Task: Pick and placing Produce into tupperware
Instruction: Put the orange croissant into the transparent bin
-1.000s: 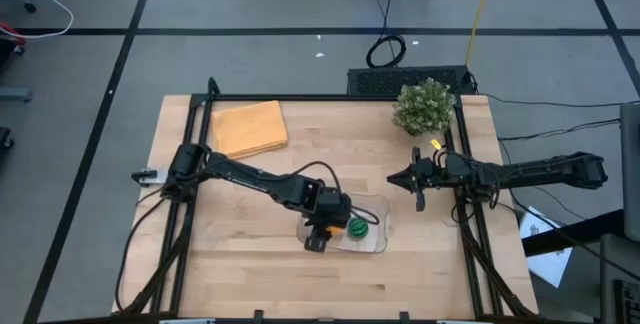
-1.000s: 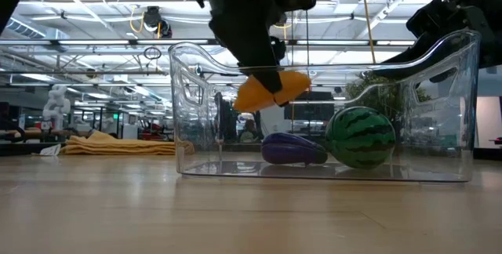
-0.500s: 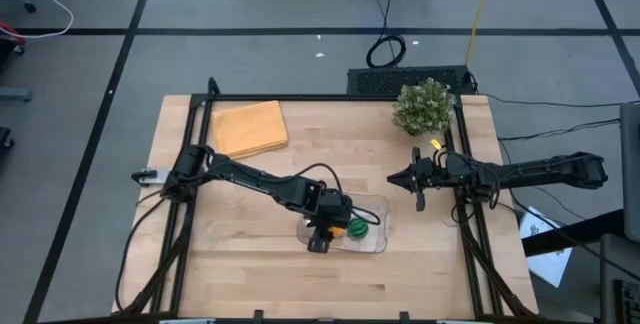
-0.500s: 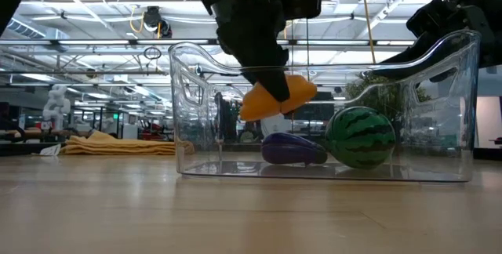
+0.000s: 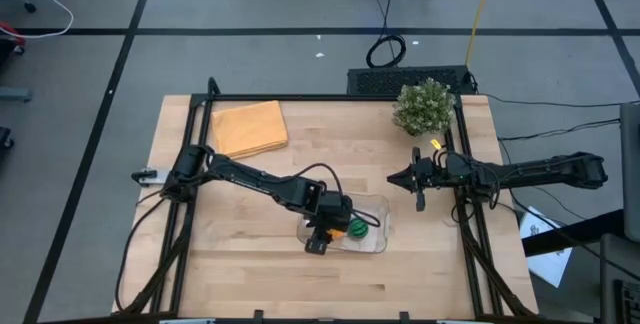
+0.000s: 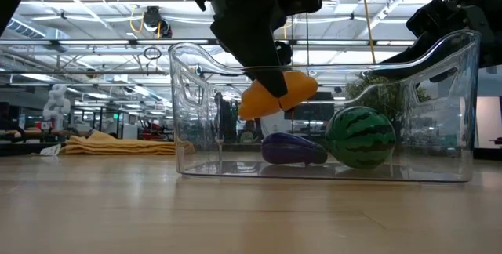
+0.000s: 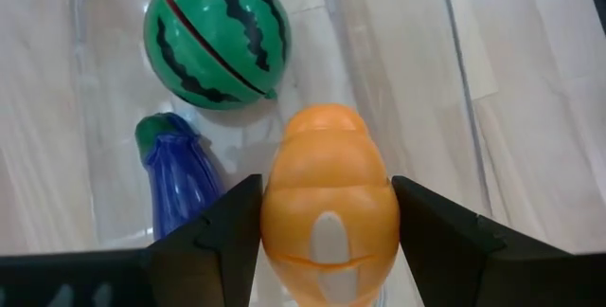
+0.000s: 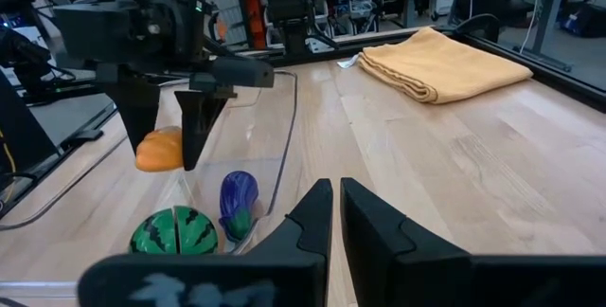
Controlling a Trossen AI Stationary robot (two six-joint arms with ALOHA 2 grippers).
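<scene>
The tupperware (image 5: 366, 226) sits on the wooden surface (image 5: 250, 254), and everything here is placed from it. The left gripper (image 5: 322, 236) hangs over the tupperware's end that lies farther from the right arm, its fingers (image 7: 213, 241) pinching the orange piece (image 6: 278, 94) by its two sides. In the low view that piece is held in the air, inside the clear walls but above the tupperware's floor, touching neither of the other two pieces. Beneath it and slightly to one side, the purple elongated piece (image 7: 178, 179) lies flat on the tupperware's floor. The green striped round piece (image 6: 360, 136) rests just beside the purple one, also on the floor, toward the end of the tupperware nearer the right arm.

The right gripper (image 5: 418, 198) waits beyond that end of the tupperware, a little toward the plant, apart from the container and holding nothing; its fingers (image 8: 317, 217) are pressed together.

A folded orange-yellow cloth (image 5: 248, 127) lies well apart from the tupperware, near the surface's far corner on the left arm's side. A bushy green plant (image 5: 423, 106) stands near the other far corner, also well apart from the tupperware.
</scene>
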